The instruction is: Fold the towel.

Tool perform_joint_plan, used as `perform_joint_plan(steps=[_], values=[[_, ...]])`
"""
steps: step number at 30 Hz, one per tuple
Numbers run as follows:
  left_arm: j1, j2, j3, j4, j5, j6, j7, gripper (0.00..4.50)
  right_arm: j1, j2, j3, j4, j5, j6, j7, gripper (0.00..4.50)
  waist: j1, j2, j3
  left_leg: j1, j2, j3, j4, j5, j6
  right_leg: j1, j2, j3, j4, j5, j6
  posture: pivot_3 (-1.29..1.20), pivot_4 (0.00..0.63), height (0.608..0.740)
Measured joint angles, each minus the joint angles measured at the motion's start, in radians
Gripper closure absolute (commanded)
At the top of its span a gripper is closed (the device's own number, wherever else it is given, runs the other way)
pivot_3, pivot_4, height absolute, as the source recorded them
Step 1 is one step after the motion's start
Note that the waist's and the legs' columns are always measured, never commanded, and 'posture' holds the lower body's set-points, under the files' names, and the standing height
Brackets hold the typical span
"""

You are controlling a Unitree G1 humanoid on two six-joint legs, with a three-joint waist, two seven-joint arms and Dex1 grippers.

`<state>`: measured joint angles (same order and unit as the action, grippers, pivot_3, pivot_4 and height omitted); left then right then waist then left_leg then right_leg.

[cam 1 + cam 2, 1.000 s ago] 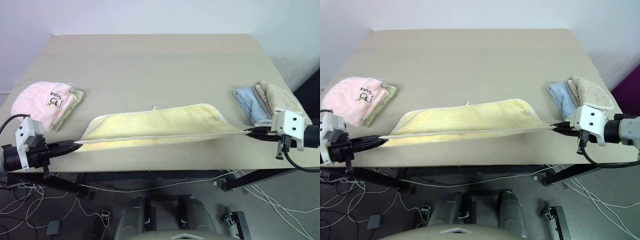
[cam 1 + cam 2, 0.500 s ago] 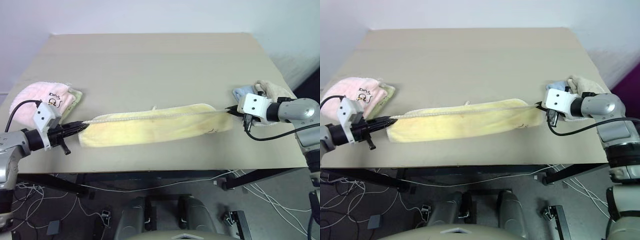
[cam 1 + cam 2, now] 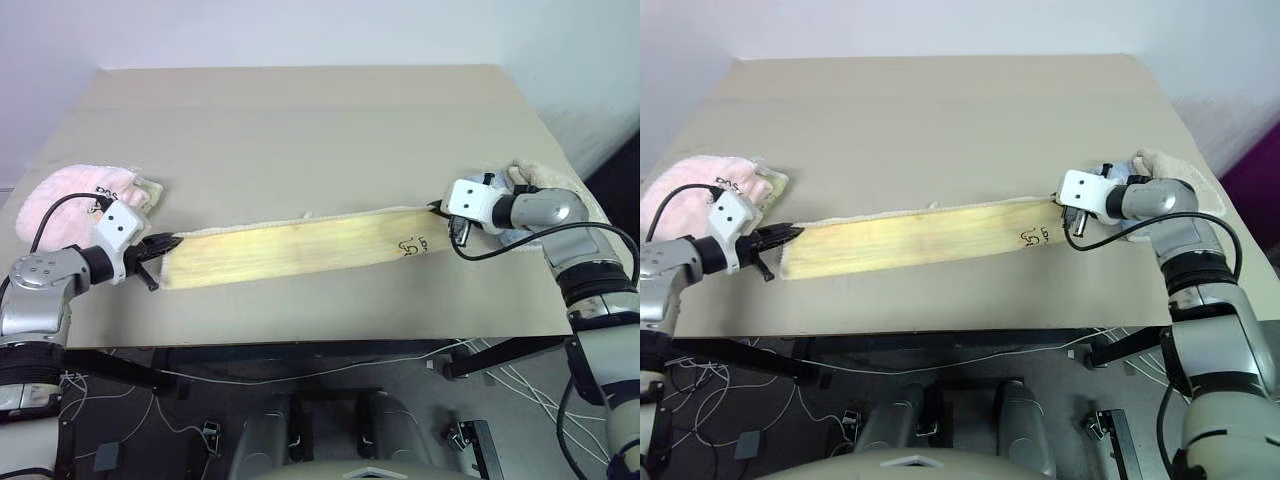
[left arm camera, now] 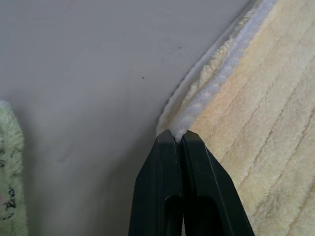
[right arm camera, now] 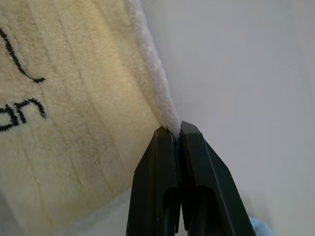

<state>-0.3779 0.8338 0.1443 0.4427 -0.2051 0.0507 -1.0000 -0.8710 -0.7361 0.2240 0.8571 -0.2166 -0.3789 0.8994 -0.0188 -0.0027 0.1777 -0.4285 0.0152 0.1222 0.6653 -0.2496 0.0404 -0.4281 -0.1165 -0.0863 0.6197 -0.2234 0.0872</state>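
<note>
The pale yellow towel [image 3: 300,250] lies across the table as a long folded strip, its dark logo [image 3: 412,245] facing up near the right end. My left gripper [image 3: 168,243] is shut on the whitish hem at the strip's far left corner [image 4: 173,132]. At the far right corner, my right gripper [image 3: 437,208] is shut on the hem [image 5: 171,127]. Both grippers sit low over the tabletop, with the towel stretched between them.
A pink towel [image 3: 65,195] on a light green one lies at the table's left edge, just behind my left arm. Folded beige [image 3: 545,178] and light blue towels sit at the right edge behind my right arm. The table's [image 3: 300,120] far half is bare.
Both grippers carried the towel's near edge away from me and lowered it onto the far edge. The towel went from a raised sheet to a flat doubled strip with the logo on top.
</note>
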Motion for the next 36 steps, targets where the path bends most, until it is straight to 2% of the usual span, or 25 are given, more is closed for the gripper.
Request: perform_joint_plan(steps=[4,13,15,19,24,29,32,36], values=[[-0.015,-0.009,-0.003,0.017,-0.006,0.005,-0.002,3.21,-0.017,0.011,0.000,0.037,-0.008,-0.010,-0.037,3.15,0.001,0.000,0.000,0.000,0.000,0.000,0.000,0.000,0.000,0.000,0.000,0.000,0.000,0.000,0.000,0.00,0.150,0.740],[-0.011,-0.010,0.029,0.014,-0.027,0.029,0.019,0.07,-0.012,-0.026,-0.028,0.029,-0.005,-0.012,-0.091,0.06,0.000,0.000,0.000,0.000,0.000,0.000,0.000,0.000,0.000,0.000,0.000,0.001,0.000,0.000,0.000,0.00,0.150,0.740],[-0.006,-0.012,0.040,0.009,-0.027,0.027,0.041,0.03,0.016,-0.047,-0.062,-0.031,0.005,-0.002,-0.115,0.02,0.001,0.000,0.000,0.000,0.000,0.000,0.000,0.000,0.000,0.000,0.000,0.001,0.000,0.000,0.000,0.00,0.150,0.740],[0.010,-0.029,0.084,-0.034,-0.048,0.027,0.091,0.03,0.163,-0.071,-0.179,-0.283,0.114,0.127,-0.119,0.02,0.004,0.000,0.000,0.001,0.000,-0.001,0.000,0.000,0.000,0.001,-0.001,0.001,0.001,0.000,0.000,0.00,0.150,0.740],[0.011,-0.042,0.115,-0.099,-0.067,0.020,0.138,0.03,0.442,-0.058,-0.337,-0.738,0.362,0.532,-0.106,0.02,0.010,-0.001,0.000,0.001,0.000,-0.003,0.001,-0.001,0.001,0.001,-0.002,0.001,0.001,0.000,0.000,0.00,0.150,0.740],[-0.016,-0.072,0.106,-0.113,-0.066,-0.025,0.152,0.03,0.605,0.025,-0.477,-1.067,0.663,1.025,-0.194,0.02,0.008,-0.001,-0.001,0.001,0.000,-0.005,0.001,-0.004,0.005,0.001,-0.003,0.001,0.001,0.000,0.000,0.00,0.150,0.740],[-0.019,-0.086,0.095,-0.149,-0.081,-0.021,0.116,0.03,0.632,0.078,-0.579,-1.150,0.818,1.236,-0.279,0.02,0.008,-0.001,-0.001,0.001,0.000,-0.005,0.001,-0.004,0.005,0.001,-0.004,0.000,0.000,0.000,-0.001,0.00,0.150,0.740],[0.001,-0.095,0.025,-0.246,-0.114,-0.013,-0.002,0.03,0.639,0.228,-0.721,-1.204,1.042,1.491,-0.459,0.02,0.008,-0.001,-0.001,0.001,0.000,-0.005,0.000,-0.005,0.003,0.001,-0.004,0.001,0.000,0.000,-0.001,0.00,0.150,0.740]])
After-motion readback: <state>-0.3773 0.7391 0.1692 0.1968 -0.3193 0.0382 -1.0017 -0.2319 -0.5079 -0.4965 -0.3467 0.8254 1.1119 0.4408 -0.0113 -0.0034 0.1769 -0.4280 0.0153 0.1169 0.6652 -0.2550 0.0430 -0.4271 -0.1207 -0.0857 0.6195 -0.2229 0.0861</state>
